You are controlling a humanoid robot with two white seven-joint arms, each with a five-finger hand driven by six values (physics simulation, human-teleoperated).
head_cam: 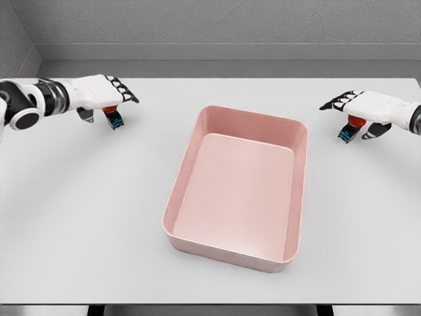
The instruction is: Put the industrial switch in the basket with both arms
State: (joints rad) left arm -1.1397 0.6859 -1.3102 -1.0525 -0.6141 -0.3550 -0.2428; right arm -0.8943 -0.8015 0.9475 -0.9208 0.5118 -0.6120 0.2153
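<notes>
A pink rectangular basket (pixel 237 187) sits in the middle of the white table, and nothing lies inside it. My left hand (pixel 110 99) hovers at the far left, fingers stretched out flat toward the basket, holding a small switch. My right hand (pixel 352 112) mirrors it at the far right, also holding one. Under each palm a small red, black and blue part shows, alike on both sides; it looks like an industrial switch. I see no other industrial switch anywhere in this view.
The table (pixel 85 217) stretches wide on both sides of the basket and in front of it. Its front edge runs along the bottom of the picture. A grey wall stands behind the table's far edge.
</notes>
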